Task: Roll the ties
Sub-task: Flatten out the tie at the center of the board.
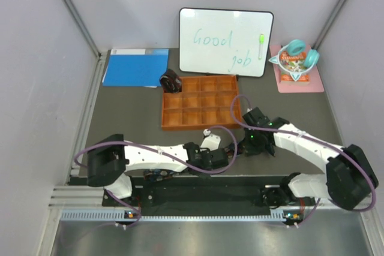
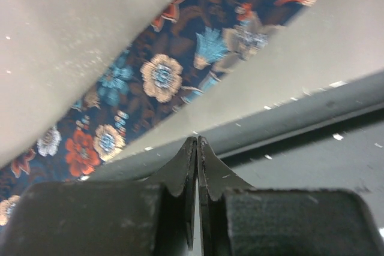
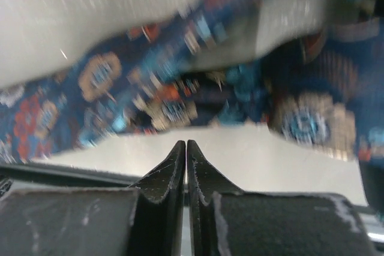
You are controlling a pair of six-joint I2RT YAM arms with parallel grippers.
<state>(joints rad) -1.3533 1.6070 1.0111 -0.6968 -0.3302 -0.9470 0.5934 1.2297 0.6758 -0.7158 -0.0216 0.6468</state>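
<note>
Both arms are down low at the near edge of the bench (image 1: 132,118). The left fingers (image 2: 192,148) are clenched tip to tip with nothing between them, and the floral navy tie (image 2: 162,79) lies flat on a slant just past them. Same deal with the right fingers (image 3: 182,151): pinched together on nothing, with the tie bunched over itself off to one side. The brown-maroon tie (image 1: 170,81) sits coiled at the orange tray's (image 1: 198,126) far left corner.

Orange compartment tray (image 1: 201,128) at middle of dark table (image 1: 129,109). Just behind it, whiteboard (image 1: 225,41) propped upright, "Good job" in teal, 1 green marker (image 1: 261,40) near right edge. Blue folder (image 1: 135,68) back left. Pink pad (image 1: 300,81) back right, teal headphones (image 1: 296,48) on it.
</note>
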